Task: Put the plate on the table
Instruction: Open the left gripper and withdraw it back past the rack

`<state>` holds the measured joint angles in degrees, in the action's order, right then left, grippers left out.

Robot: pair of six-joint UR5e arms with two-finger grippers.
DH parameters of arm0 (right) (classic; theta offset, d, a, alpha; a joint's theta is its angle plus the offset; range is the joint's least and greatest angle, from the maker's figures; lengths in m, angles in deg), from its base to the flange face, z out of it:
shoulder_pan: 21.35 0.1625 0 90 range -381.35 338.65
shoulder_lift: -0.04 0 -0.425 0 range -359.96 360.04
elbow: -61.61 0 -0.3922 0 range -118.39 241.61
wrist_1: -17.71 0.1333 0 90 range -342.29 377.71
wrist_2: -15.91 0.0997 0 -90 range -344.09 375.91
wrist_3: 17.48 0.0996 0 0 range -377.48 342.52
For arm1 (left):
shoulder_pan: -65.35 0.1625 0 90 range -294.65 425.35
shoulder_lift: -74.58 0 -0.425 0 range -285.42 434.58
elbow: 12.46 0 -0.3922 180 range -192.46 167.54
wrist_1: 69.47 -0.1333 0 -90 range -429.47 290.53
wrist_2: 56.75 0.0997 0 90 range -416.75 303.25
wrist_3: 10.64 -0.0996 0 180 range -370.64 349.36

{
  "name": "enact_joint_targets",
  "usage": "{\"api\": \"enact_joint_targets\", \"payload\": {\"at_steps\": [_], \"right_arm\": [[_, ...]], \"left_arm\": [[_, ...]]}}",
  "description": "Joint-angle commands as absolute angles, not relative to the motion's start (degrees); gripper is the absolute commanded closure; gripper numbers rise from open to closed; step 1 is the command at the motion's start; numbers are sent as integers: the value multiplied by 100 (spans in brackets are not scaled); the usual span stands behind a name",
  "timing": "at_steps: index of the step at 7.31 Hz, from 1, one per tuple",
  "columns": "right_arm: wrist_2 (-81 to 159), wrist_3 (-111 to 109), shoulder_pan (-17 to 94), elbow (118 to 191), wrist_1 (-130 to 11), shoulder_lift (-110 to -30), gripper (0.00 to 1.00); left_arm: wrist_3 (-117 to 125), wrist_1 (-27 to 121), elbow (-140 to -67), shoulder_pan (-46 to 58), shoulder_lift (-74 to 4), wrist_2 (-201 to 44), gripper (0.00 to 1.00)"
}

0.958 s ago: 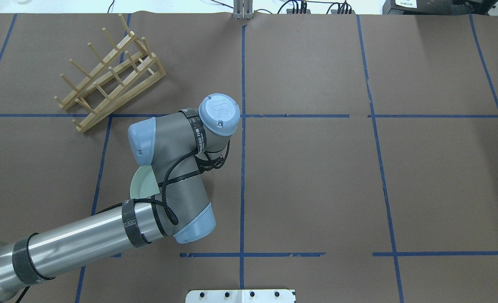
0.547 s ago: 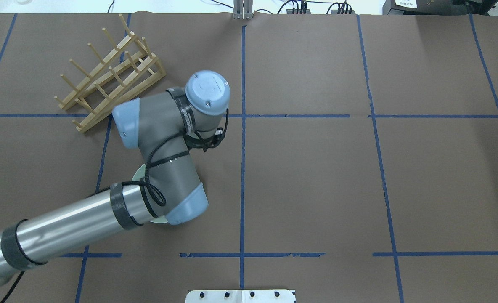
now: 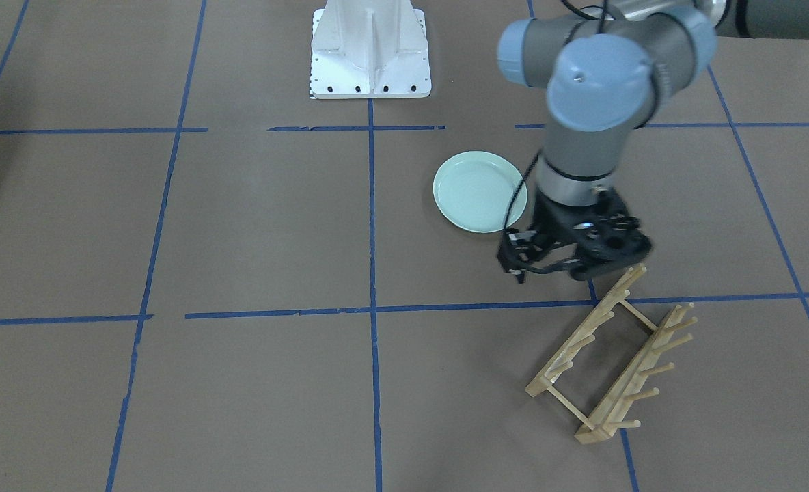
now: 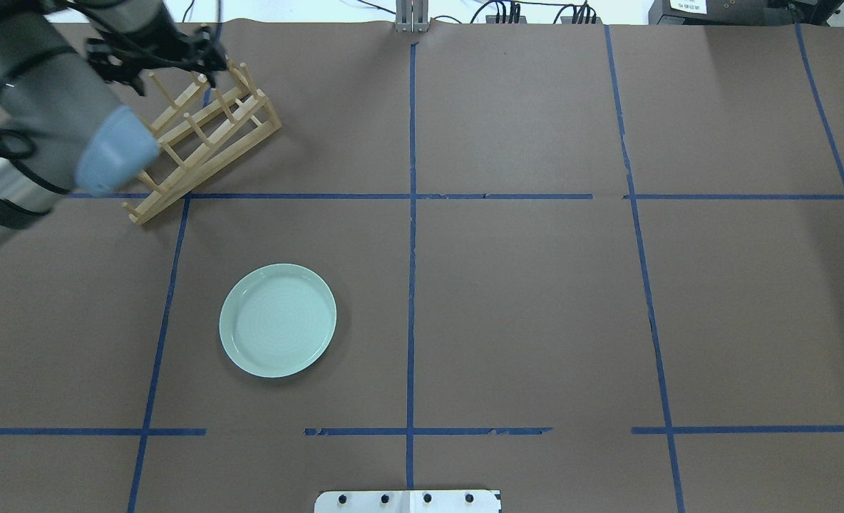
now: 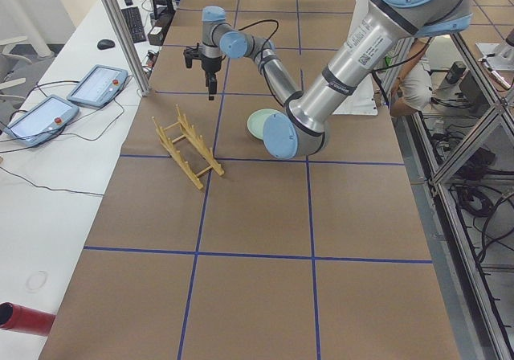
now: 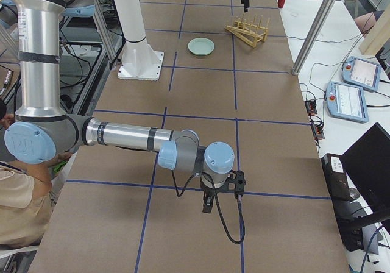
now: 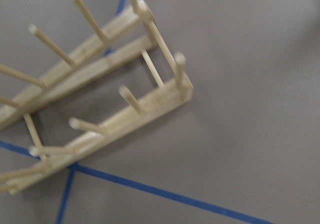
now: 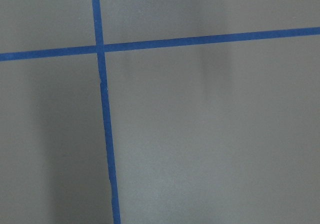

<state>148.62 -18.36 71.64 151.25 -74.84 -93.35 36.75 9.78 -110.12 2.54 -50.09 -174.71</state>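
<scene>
— Where is the plate [image 4: 278, 320]?
— Flat on the table [image 4: 536, 299], left of centre in the overhead view, inside one taped square.
— And the left gripper [image 3: 548, 263]?
— Upper left of that view, above the rack's [image 7: 150, 109] end, well apart from the plate. Its fingers look spread, holding nothing.
— The right gripper [image 6: 208, 205]?
— Well above the table, lower middle of the right-side view. Its fingers are parted.

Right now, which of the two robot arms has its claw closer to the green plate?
The left gripper, hovering by the wooden rack near the plate. The right gripper hangs over bare table far off at the other end.
</scene>
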Motion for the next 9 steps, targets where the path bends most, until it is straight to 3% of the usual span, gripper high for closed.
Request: {"api": "enact_joint_targets", "payload": {"at_steps": [1,2,3,5,9], "right_arm": [[14862,-1836,7164,15126,-7484,-9338,0],[14862,-1836,7164,15126,-7484,-9338,0],[14862,-1836,7164,15126,-7484,-9338,0],[14862,-1836,7164,15126,-7484,-9330,0],[14862,-1836,7164,15126,-7484,-9330,0]], "left_arm": [[479,1600,-11064,-1640,-3300,-18888,0],[-770,1979,-10976,-2239,-2430,-18946,0],[-1653,2026,-10705,-2698,-2038,-18955,0],[-2076,1992,-10911,-3133,-1256,-18929,0],[-1864,2036,-10747,-3124,-725,-18956,0]]}}
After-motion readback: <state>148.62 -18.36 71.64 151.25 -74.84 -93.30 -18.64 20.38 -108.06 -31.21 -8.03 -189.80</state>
